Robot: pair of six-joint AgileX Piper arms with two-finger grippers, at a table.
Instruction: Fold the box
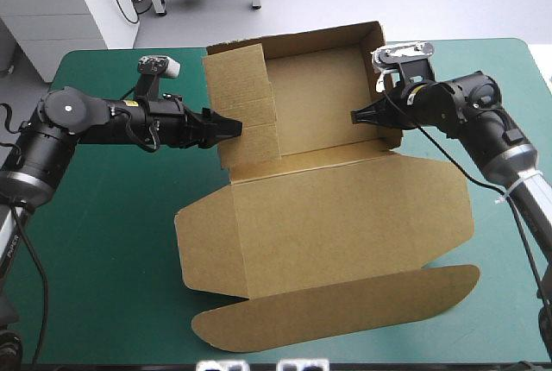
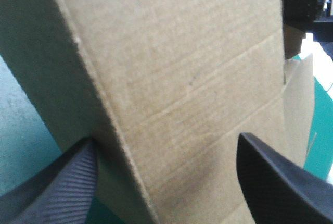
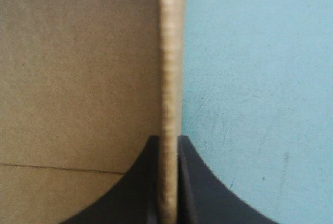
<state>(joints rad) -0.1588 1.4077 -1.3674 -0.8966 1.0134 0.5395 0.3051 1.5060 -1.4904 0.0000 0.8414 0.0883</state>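
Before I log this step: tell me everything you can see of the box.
The box is brown corrugated board on the teal-green table: an open tray, walls raised, its lid and rounded tuck flap lying flat toward the near edge. The right tool pinches the right wall; the open left tool straddles the left wall.

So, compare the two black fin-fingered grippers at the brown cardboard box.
The left gripper is open at the box's left wall; the right gripper is shut on its right wall's edge. The left gripper points rightward, the right gripper leftward. Both meet raised walls.
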